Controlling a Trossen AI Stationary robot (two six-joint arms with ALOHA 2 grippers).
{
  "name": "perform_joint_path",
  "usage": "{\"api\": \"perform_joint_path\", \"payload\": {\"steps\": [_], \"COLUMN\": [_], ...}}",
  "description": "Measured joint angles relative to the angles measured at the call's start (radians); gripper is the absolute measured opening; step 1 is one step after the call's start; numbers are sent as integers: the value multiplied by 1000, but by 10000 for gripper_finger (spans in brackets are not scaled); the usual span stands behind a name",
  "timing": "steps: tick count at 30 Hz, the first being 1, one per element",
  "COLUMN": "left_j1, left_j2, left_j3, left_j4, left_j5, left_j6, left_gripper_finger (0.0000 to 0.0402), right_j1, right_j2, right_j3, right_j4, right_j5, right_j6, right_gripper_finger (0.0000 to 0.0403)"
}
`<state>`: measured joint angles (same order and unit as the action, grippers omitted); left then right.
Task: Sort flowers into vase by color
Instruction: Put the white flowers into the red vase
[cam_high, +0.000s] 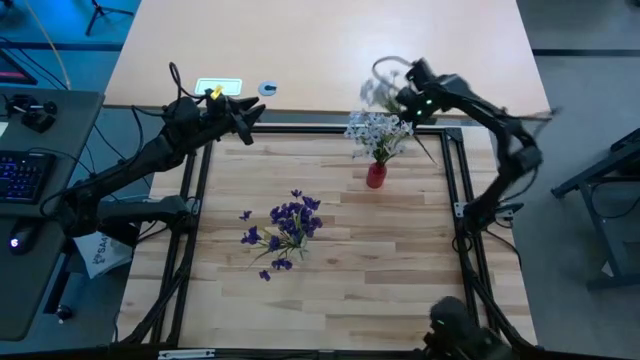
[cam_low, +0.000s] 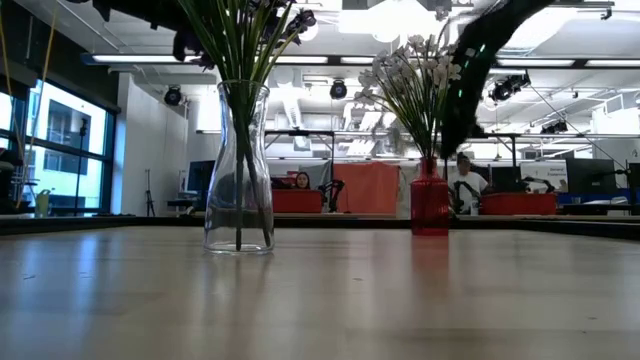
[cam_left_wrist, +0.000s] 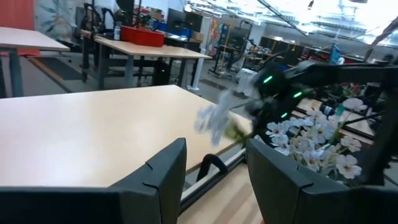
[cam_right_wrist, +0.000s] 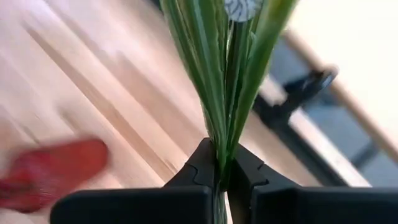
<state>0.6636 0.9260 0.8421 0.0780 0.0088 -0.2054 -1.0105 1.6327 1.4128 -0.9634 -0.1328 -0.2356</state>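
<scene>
Because white sprigs belong in the red vase (cam_high: 376, 175), the right pincer (cam_right_wrist: 222, 177) grips a white-flower stem bunch (cam_right_wrist: 227, 74) above the bench's far-right corner; the left pincer (cam_left_wrist: 214, 171) waits part open.

White flowers (cam_high: 378, 129) upright in red vase (cam_high: 376, 175); purple flowers (cam_high: 285, 228) in clear vase (cam_low: 239, 170).

No readable text in any view.

A white card with a green band (cam_high: 219, 87) lies on the pale tabletop beyond the work frame, and a white sheet (cam_high: 103, 254) sits below the left arm at the table's edge; the sheet carries dark print too small to make out. Nothing legible shows in the room behind the table.
</scene>
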Motion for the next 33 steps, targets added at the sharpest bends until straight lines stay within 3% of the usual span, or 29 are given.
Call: {"api": "perform_joint_path", "payload": {"steps": [10,15,20,26,30,33], "left_j1": [0,0,0,0,0,0], "left_j2": [0,0,0,0,0,0], "left_j3": [0,0,0,0,0,0], "left_j4": [0,0,0,3,3,3], "left_j5": [-16,-50,-70,-75,-78,-77], "left_j6": [-1,-1,-1,2,15,-12], "left_gripper_finger": [156,156,156,156,156,156], "right_j1": [2,58,189,404,553,641], "right_j2": [-361,-537,-665,-725,-741,-756], "right_j3": [0,1,2,-29,-151,-312], "right_j4": [174,225,155,79,181,373], "right_j5": [-132,-169,-231,-305,-284,-265], "right_j6": [194,262,289,381,420,471], "right_gripper_finger": [2,1,1,1,0,0]}}
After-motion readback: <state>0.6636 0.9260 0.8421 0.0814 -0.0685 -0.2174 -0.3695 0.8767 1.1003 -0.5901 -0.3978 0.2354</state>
